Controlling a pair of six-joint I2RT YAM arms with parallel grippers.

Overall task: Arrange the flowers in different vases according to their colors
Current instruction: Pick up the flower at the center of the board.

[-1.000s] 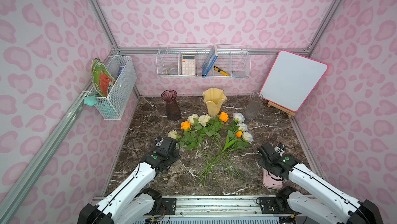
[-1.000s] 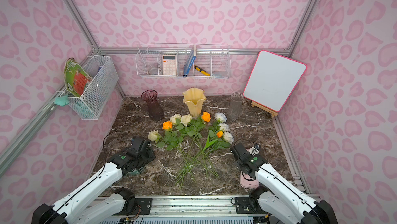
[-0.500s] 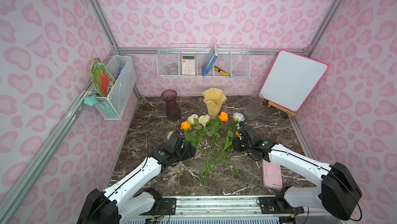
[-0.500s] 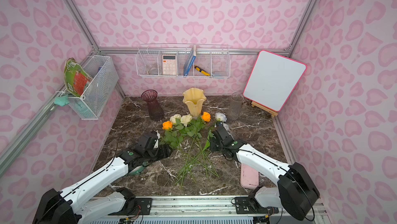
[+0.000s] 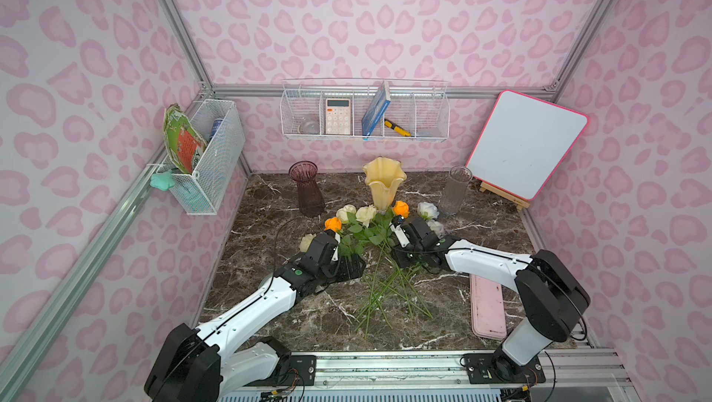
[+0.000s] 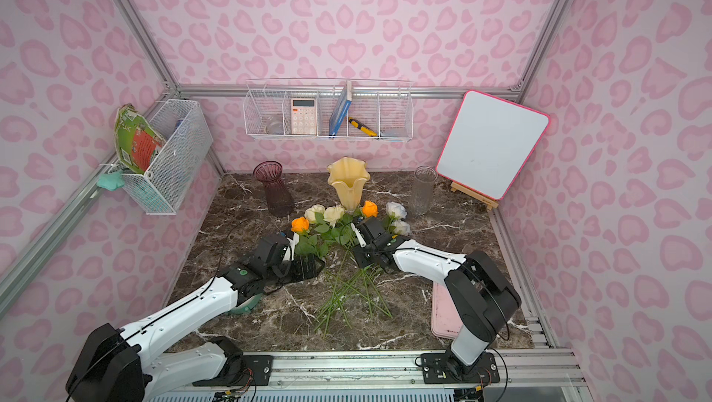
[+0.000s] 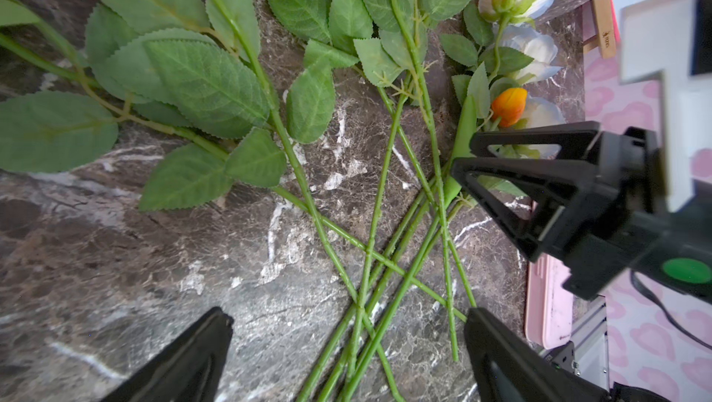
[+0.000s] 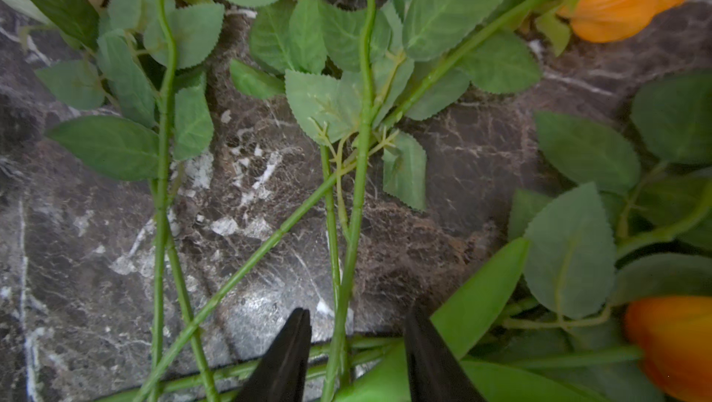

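Flowers (image 5: 366, 226): heaped on table (image 5: 339, 327), stems (image 7: 370, 226) crossed.
Left hand (image 7: 346, 315): released, wide above stems.
Right hand (image 8: 358, 315): unclenched, straddling one stem (image 8: 348, 265).
Risk: I fear crossed stems drag neighbours along.

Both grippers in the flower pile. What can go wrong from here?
The stems cross in a tangle; lifting one may drag others of another colour.
The right gripper straddles a stem with a broad leaf beside one finger; it may pinch both.
The left gripper, open, hangs close by; the two could collide.
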